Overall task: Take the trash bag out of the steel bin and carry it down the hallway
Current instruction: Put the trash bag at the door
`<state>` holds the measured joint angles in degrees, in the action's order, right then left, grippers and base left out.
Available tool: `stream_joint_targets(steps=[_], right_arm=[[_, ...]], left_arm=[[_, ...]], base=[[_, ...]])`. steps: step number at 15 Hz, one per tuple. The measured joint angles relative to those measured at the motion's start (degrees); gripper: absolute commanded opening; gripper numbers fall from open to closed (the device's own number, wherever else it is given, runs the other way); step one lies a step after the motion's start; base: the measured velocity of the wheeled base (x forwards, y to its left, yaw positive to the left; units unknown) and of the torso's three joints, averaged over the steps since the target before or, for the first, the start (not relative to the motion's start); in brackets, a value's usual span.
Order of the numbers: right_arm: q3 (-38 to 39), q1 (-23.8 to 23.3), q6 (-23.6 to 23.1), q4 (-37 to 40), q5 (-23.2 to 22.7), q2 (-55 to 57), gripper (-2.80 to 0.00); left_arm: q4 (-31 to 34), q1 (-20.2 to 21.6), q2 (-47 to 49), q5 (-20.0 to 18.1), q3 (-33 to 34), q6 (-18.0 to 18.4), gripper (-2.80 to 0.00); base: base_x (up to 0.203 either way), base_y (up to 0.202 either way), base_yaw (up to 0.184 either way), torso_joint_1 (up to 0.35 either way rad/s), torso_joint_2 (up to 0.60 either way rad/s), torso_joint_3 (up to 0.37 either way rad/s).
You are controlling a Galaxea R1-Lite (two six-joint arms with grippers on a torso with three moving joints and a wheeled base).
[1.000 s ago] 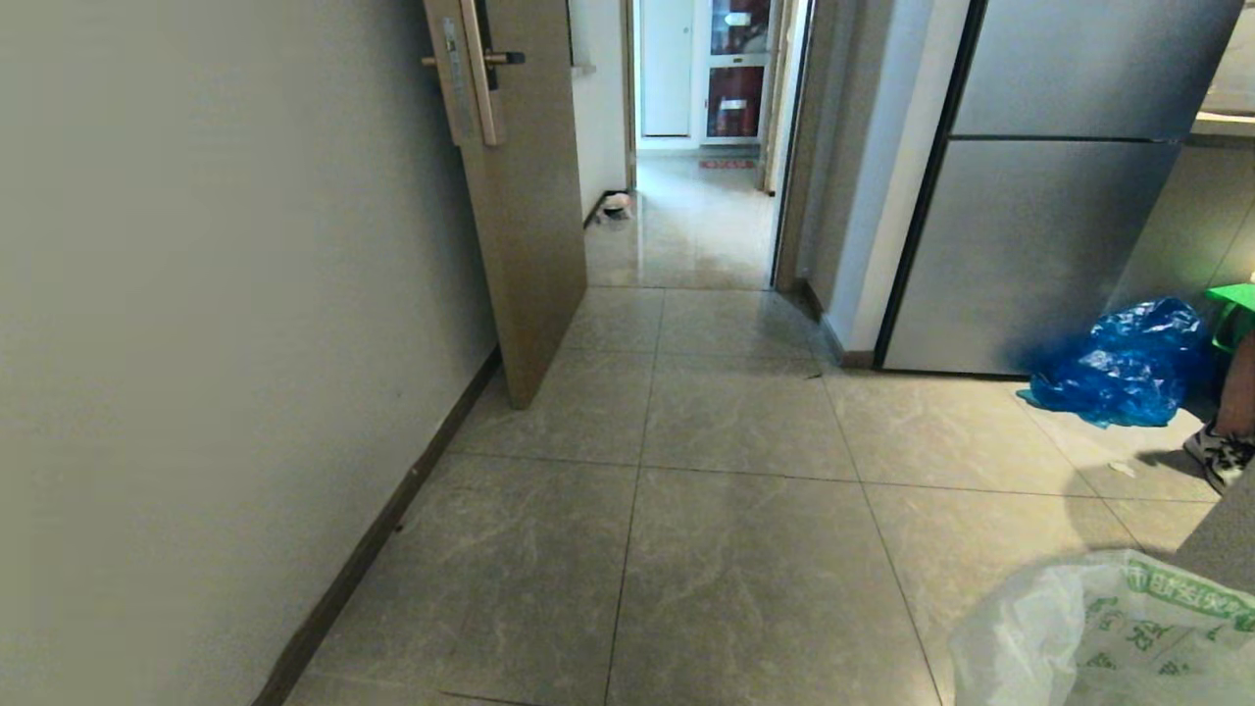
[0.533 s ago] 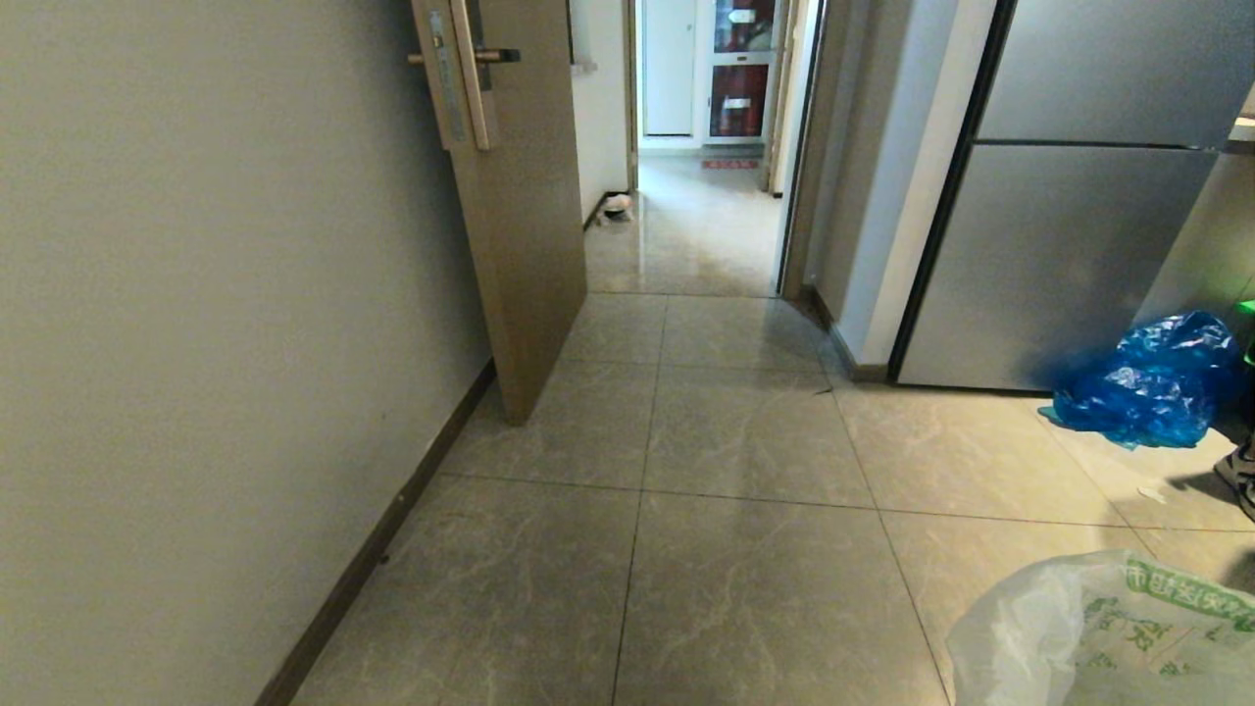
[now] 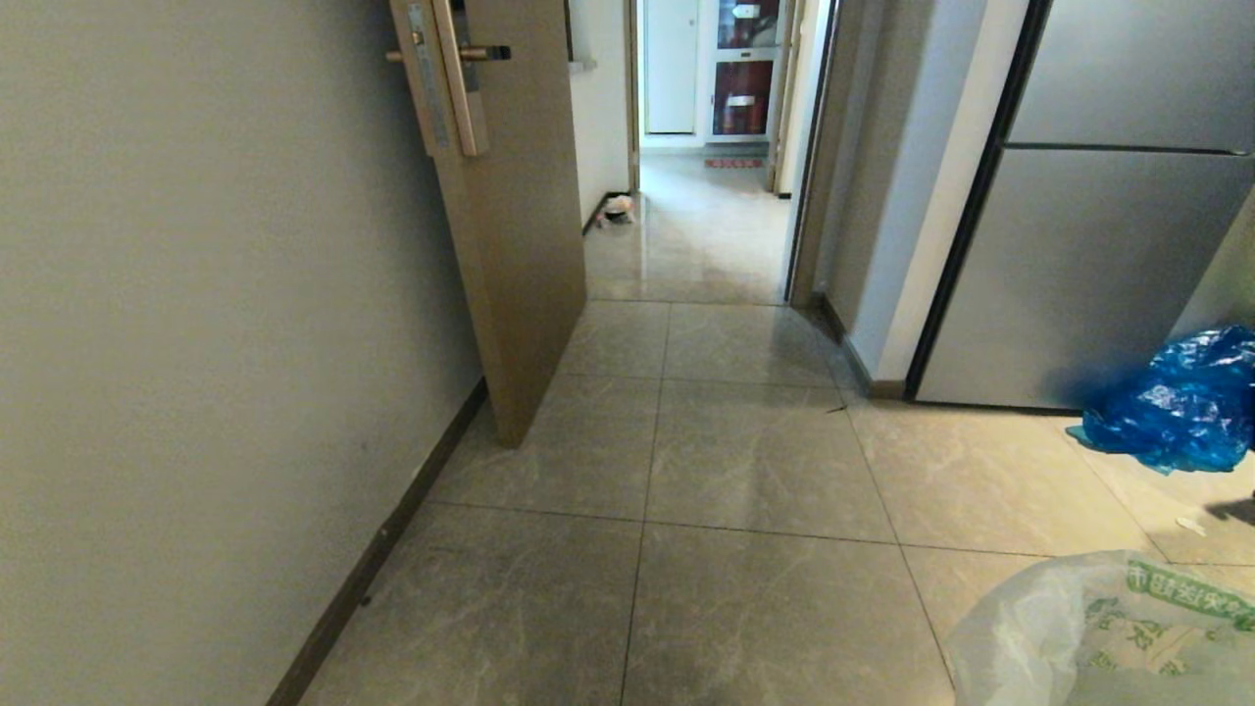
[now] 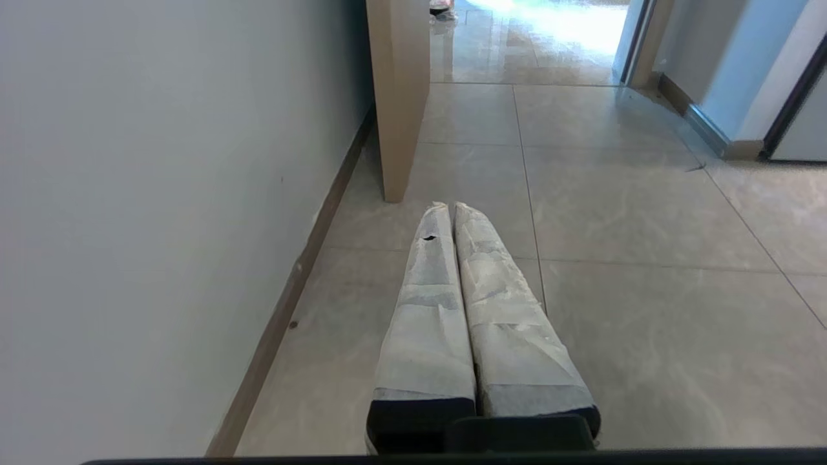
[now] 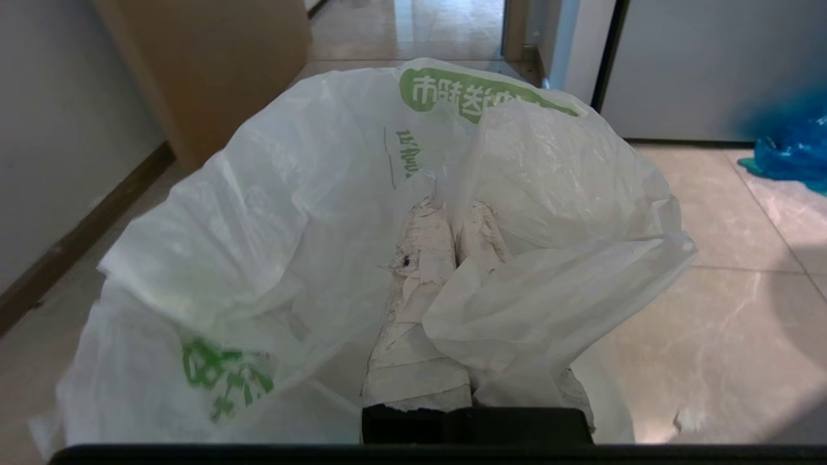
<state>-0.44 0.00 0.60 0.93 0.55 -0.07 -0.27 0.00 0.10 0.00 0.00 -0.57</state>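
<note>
The trash bag [image 5: 310, 258] is clamped in the right gripper's [image 5: 452, 213] jaws, the bag visible in the head view; left gripper [image 4: 450, 210] pressed together, empty.

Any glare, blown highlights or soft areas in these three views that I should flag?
Left wrist view: the floor beyond the door is blown out white. Head view: the far tiles carry a glossy reflection. Right wrist view: the blue bag is soft, while the trash bag is sharp.

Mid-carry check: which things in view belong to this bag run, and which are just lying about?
Part of the job:
- trash bag, white with green print, gripped by the right gripper
- hallway ahead, past the open wooden door

Just lying about:
- blue plastic bag on the floor by the fridge
- left gripper, shut and empty

The steel bin is not in view.
</note>
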Motion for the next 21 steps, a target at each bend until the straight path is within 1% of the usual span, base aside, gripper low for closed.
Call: stream_joint_targets(steps=[10, 12, 19, 21], right_arm=[[-0.05, 0.00, 0.02, -0.05, -0.02, 0.00, -2.80], [-0.05, 0.00, 0.02, 0.00, 0.00, 0.00, -2.80], [0.00, 0.00, 0.00, 0.00, -0.04, 0.00, -2.80], [-0.02, 0.00, -0.02, 0.00, -0.09, 0.00, -2.80]], left_arm=[[-0.04, 0.00, 0.00, 0.00, 0.00, 0.00, -2.80], [-0.02, 0.00, 0.00, 0.00, 0.00, 0.11, -2.80], [-0.05, 0.00, 0.00, -0.02, 0.00, 0.17, -2.80], [-0.04, 0.00, 0.00, 0.00, -0.03, 0.16, -2.80]], base=[[0.192, 0.000, 0.001, 0.001, 0.00, 0.002], [0.131, 0.000, 0.002, 0.001, 0.00, -0.001], [0.000, 0.000, 0.000, 0.000, 0.00, 0.000], [0.004, 0.013, -0.078, 0.001, 0.00, 0.008]])
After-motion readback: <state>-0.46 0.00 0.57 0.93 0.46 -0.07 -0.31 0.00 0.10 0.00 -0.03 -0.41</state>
